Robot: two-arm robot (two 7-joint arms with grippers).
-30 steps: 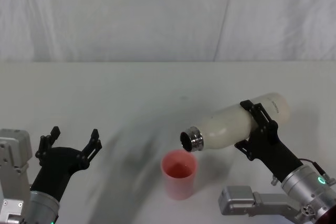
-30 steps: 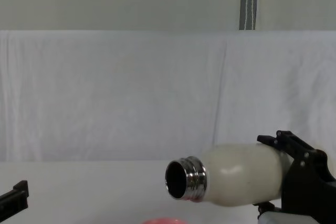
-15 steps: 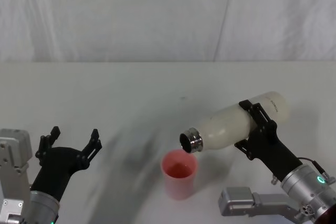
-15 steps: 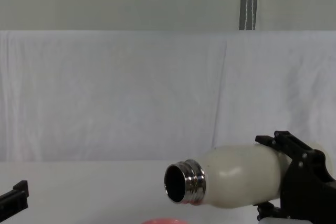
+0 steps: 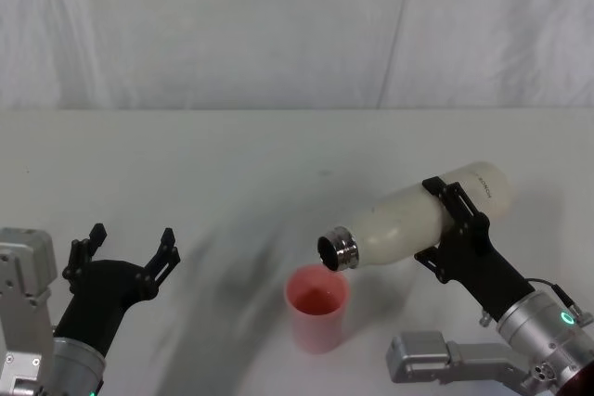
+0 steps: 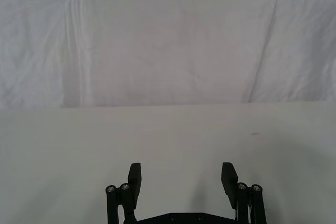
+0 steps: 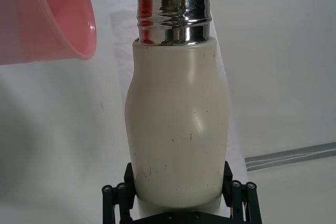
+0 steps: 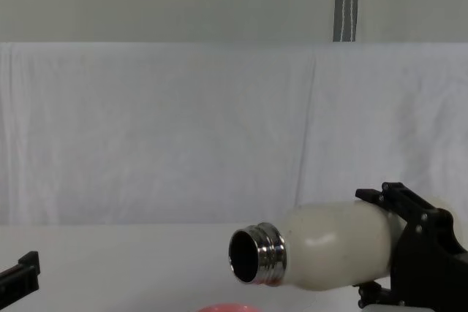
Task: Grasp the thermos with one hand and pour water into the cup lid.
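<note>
White cloth table [image 5: 232, 164], my right gripper [image 5: 451, 229] clamping tilted cream matte thermos [image 5: 408, 220], steel mouth above pink round cup lid [image 5: 317, 307], contents unclear, my left gripper [image 5: 125, 249] spread wide.

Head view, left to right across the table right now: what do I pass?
Left gripper, open and parked → cup lid → thermos, tilted with its steel mouth just above the lid's rim → right gripper clamped around the thermos body.

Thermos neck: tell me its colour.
Shiny silver steel on the thermos neck; clearest in the right wrist view.
</note>
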